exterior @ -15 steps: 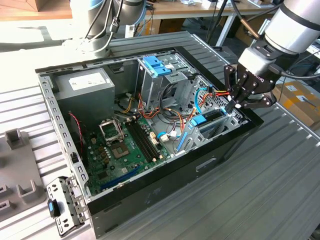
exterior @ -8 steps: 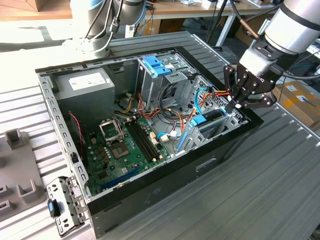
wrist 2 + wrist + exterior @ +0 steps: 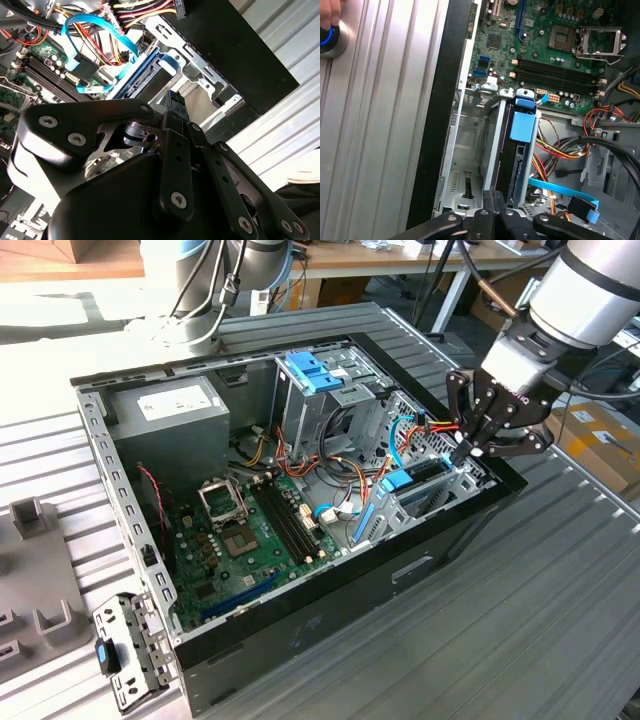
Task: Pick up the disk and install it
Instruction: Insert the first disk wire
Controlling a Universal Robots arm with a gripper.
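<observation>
The disk (image 3: 408, 483) stands on edge in the metal bay at the front corner of the open computer case (image 3: 330, 600), on the exterior view's right. Its blue rail and tab (image 3: 523, 126) show along its upper edge, and the blue rail (image 3: 142, 76) lies beside the bay wall in the second wrist view. My gripper (image 3: 462, 453) hovers just above the bay's outer end with its fingers together and nothing between them. In both wrist views the fingertips (image 3: 495, 196) (image 3: 175, 99) point down at the bay, close beside the disk's end.
Inside the case are the green motherboard (image 3: 240, 530), a grey power-supply box (image 3: 170, 415), a tall cage with a light-blue bracket (image 3: 315, 370) and loose cables (image 3: 340, 465). A blue data cable (image 3: 92, 30) hangs near the bay. A fingertip (image 3: 327, 12) rests by a blue-lit button (image 3: 327, 36).
</observation>
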